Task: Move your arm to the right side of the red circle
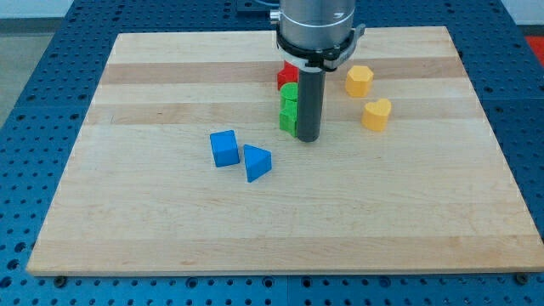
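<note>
a lab bench: blue perforated table (pixel 34 93) under wooden board (pixel 170 238)

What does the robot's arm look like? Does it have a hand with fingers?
No hand or fingers. The arm ends in a round, shiny grey metal cylinder with a black ring beneath it. From there a straight, dark grey rod hangs down like a thick stick; its flat lower end is my tip. No cables or markings show.

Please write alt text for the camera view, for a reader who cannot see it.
A dark rod descends to my tip, touching the right side of two green blocks, with a partly hidden red block just above them. Two yellow blocks sit to the right and two blue blocks lower left, all on a wooden board.
</note>
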### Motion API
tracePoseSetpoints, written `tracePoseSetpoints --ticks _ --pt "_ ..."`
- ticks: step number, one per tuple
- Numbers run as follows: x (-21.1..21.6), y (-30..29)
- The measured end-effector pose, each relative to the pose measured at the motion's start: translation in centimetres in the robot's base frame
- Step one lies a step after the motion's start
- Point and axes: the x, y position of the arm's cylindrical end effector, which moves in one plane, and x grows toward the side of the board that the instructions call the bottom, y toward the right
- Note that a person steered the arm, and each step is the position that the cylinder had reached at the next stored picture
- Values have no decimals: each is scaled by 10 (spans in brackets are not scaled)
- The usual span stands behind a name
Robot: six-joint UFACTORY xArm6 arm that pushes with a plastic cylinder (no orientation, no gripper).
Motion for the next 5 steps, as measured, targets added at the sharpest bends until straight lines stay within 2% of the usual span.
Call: tracePoseSetpoints --ticks 2,5 --pt "-6 0" --pt "-7 46"
